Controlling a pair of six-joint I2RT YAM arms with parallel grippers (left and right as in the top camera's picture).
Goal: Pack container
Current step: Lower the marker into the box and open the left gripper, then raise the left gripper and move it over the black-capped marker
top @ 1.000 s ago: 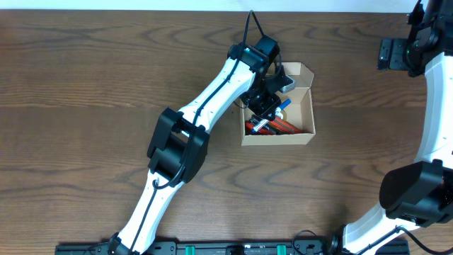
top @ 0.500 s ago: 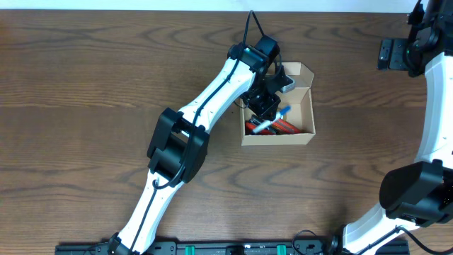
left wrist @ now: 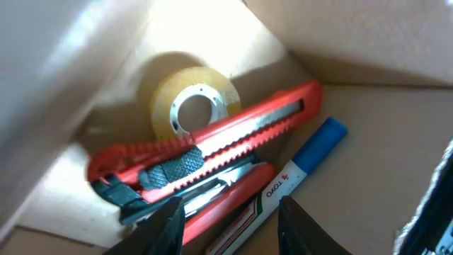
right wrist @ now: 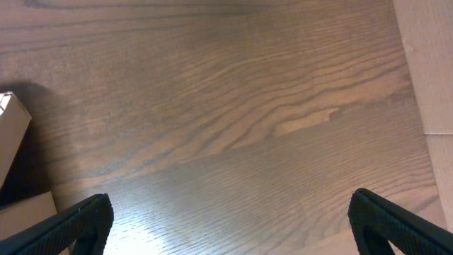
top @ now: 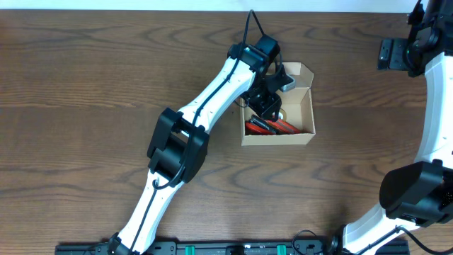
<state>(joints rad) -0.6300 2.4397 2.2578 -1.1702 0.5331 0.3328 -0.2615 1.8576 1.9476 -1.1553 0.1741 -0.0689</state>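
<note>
The container (top: 306, 106), a small tan cardboard box with its lid flap folded back, stands at the table's middle right. My left gripper (top: 267, 106) reaches down into its left half. In the left wrist view, the left gripper (left wrist: 230, 230) is open. A white marker with a blue cap (left wrist: 301, 166) lies loose on the box floor between and beyond the fingertips. Beside it are a red utility knife (left wrist: 219, 134) and a roll of clear tape (left wrist: 195, 106). My right gripper (right wrist: 237, 234) hangs wide open over bare wood at the far right (top: 393, 53).
Cardboard walls (left wrist: 368, 42) close in around the left fingers. A tan cardboard corner (right wrist: 10, 134) shows at the left edge of the right wrist view. A pale strip (right wrist: 428, 64) runs along its right side. Brown wooden tabletop (top: 92, 85) surrounds the box.
My left gripper's jaws have spread apart. The blue-capped marker has left them and settled lower in the box. The right arm has not moved.
</note>
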